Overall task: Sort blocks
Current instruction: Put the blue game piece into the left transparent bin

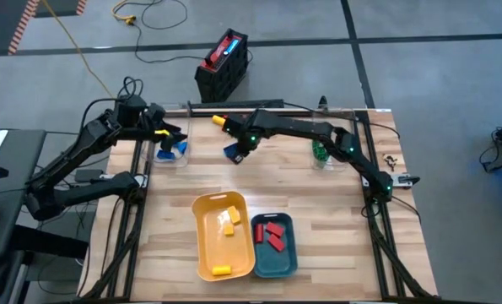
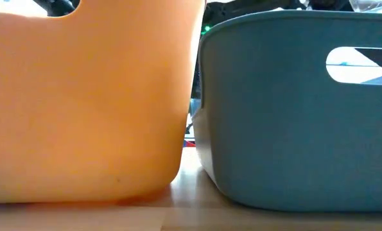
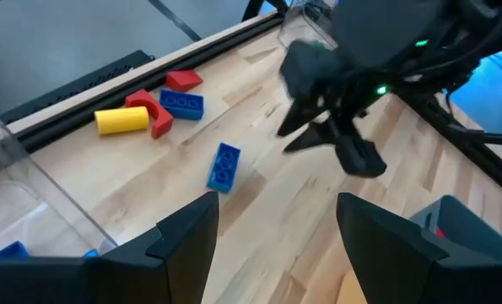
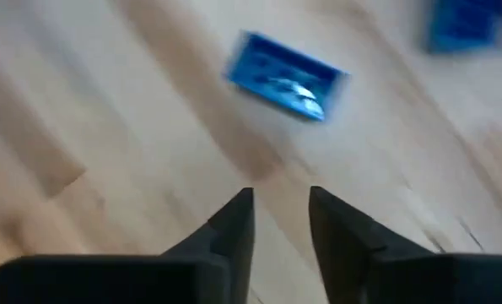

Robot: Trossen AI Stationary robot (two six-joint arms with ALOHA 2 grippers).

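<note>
Wooden bench (image 1: 318,236) on a grey floor, seen from above. Near edge: yellow tray (image 1: 202,250) holding yellow blocks (image 1: 228,221); touching it, teal tray (image 1: 287,262) holding red blocks (image 1: 272,233). Toward the far edge: a lone blue block (image 3: 224,165) lies flat on the wood, long axis running diagonally, just ahead of the right gripper (image 4: 281,211), whose jaws stand narrowly apart and hold nothing. Far left: left gripper (image 3: 276,221), jaws apart and empty, over a clear container (image 1: 171,154) with blue blocks (image 1: 175,149). At the far edge lies a cluster of red, yellow and blue blocks (image 3: 149,110).
</note>
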